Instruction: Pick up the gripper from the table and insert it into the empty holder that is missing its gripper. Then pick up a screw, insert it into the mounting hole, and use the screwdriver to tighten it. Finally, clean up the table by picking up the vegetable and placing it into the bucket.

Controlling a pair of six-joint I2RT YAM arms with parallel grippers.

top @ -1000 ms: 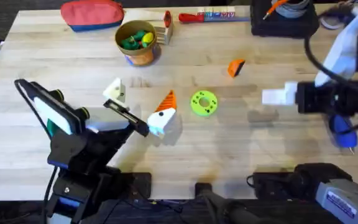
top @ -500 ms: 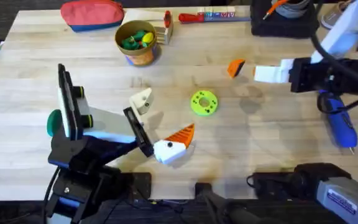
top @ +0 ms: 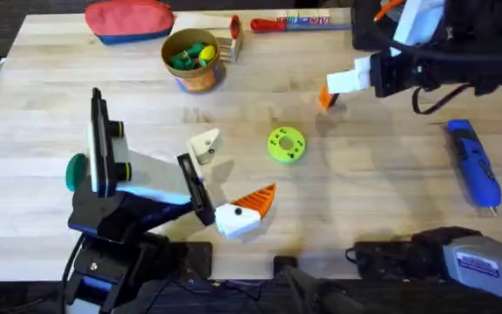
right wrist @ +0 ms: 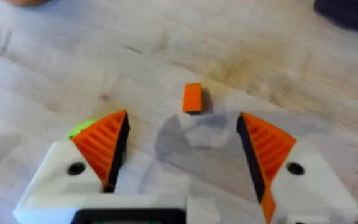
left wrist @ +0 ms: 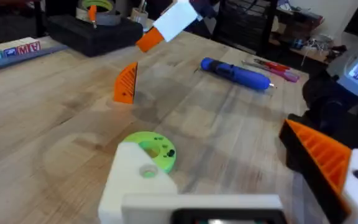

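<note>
While the small orange piece [right wrist: 192,98] is lying on the surface [top: 364,183], the right tool [right wrist: 182,146] is hovering over it, fingers apart; the left tool [top: 225,179] is gaping, holding nothing.

Your left arm [top: 116,218] is matte black, its links boxy, with a green round part on its side and a pale blue-white body behind the wrist. Its gripper [top: 225,179] carries two white angular finger blocks: one topped with an orange ribbed wedge [top: 255,199], the other, the holder [top: 205,145], plain white with a small round mounting hole. Your right arm [top: 443,65] is black too, with black cables looping along it and a white shell above. Its gripper [right wrist: 185,155] has white blocks with dark screw holes, each bearing an orange ribbed pad [right wrist: 104,146] with a dark inner face. A white label with blue print sits on the right base [top: 473,262].
</note>
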